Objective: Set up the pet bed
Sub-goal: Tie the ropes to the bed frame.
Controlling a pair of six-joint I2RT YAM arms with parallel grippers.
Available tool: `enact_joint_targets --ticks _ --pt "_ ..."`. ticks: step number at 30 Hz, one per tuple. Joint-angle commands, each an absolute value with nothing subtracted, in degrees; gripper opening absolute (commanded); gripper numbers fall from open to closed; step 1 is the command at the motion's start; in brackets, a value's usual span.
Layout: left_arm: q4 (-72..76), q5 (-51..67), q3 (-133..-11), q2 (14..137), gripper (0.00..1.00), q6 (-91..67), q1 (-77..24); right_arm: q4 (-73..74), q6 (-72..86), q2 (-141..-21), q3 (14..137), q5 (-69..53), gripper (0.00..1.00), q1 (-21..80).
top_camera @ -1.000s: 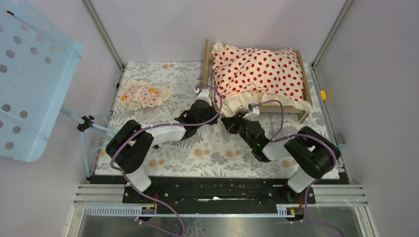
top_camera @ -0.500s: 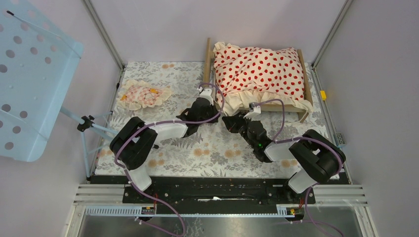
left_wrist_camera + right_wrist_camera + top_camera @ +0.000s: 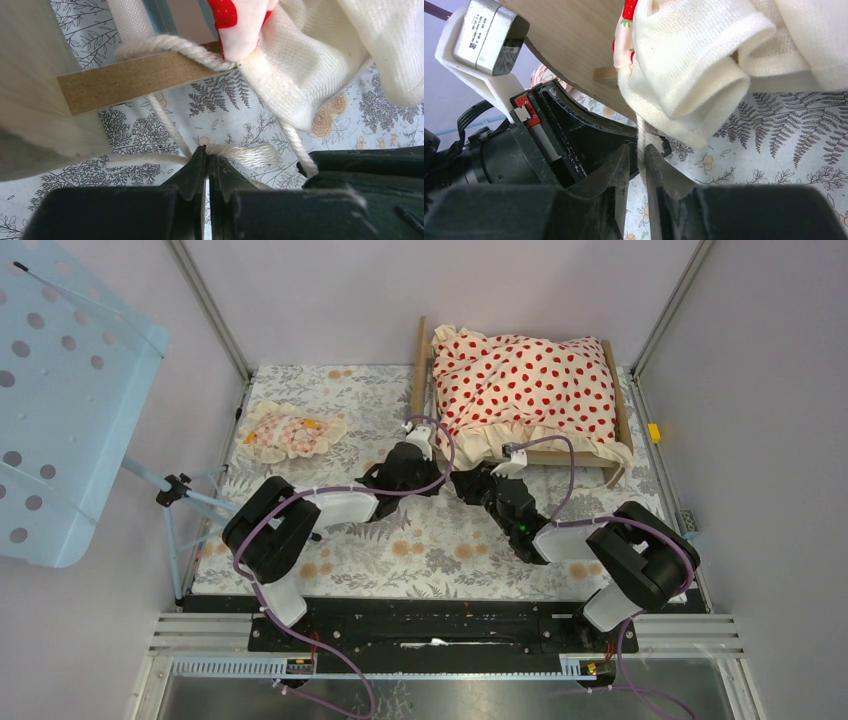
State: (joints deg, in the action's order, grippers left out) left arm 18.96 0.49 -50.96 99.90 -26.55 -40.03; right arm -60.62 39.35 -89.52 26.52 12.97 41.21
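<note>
The pet bed (image 3: 419, 360) stands at the back centre-right, its light-wood frame showing at the edges. A red-dotted cream blanket (image 3: 525, 385) covers it, and the striped mattress is hidden. My left gripper (image 3: 436, 476) is at the bed's front-left corner. In the left wrist view it (image 3: 207, 159) is shut on a white cord (image 3: 245, 154) that loops round a wooden slat (image 3: 130, 82) below the blanket's ruffle (image 3: 320, 60). My right gripper (image 3: 464, 482) is right beside it. In the right wrist view it (image 3: 638, 152) is closing on a white cord (image 3: 641, 135) hanging from the ruffle (image 3: 694, 75).
A small pink checked pillow (image 3: 290, 432) lies on the floral mat at the back left. A light blue perforated panel (image 3: 60, 400) on a stand leans over the left side. Metal posts and grey walls close in the back and sides.
Both grippers have shifted slightly at the bed's front-left corner and stay close together. The blanket's near corner has moved a little with them.
</note>
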Motion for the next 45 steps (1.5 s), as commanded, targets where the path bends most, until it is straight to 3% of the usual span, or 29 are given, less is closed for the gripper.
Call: enact_joint_targets --ticks 1,17,45 --pt "17.9 4.6 -52.2 101.1 0.00 -25.0 -40.5 -61.5 38.5 -88.2 28.6 14.8 0.22 41.7" --pt "15.7 13.1 -55.7 104.7 0.00 -20.3 -40.9 -63.4 40.8 -92.2 29.9 13.8 0.21 41.7" --pt "20.0 11.7 -54.2 103.4 0.00 -20.1 -42.3 -59.0 39.2 -87.1 27.8 18.6 0.46 41.4"
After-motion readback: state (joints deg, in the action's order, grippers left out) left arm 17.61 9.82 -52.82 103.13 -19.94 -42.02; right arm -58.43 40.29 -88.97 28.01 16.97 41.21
